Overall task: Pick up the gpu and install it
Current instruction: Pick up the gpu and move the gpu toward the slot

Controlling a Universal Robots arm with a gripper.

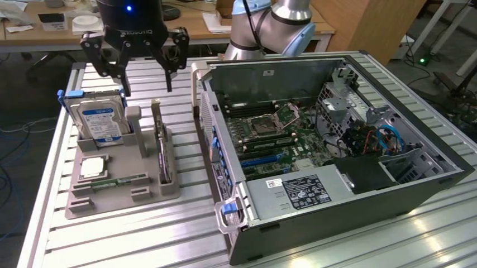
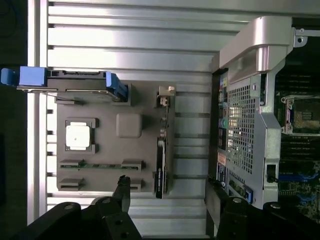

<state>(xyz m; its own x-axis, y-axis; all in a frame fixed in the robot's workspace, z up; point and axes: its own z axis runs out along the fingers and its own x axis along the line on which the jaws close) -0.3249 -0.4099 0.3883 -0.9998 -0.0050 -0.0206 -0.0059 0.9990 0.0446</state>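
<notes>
Exterior view, jaws spread above tray, gpu upright between hard drive and open case

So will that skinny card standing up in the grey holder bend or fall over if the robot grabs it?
Probably stiff, not floppy: the card looks like a flat hard board. It stands on its thin edge in the grey holder, so a sideways push might tip it. Likely light, being so thin.

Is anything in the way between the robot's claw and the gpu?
Nothing visible is. The open gripper hangs above the gpu, which stands on edge in the gray holder, with only air between them. The hard drive stands apart, toward the exterior view's left.
</notes>
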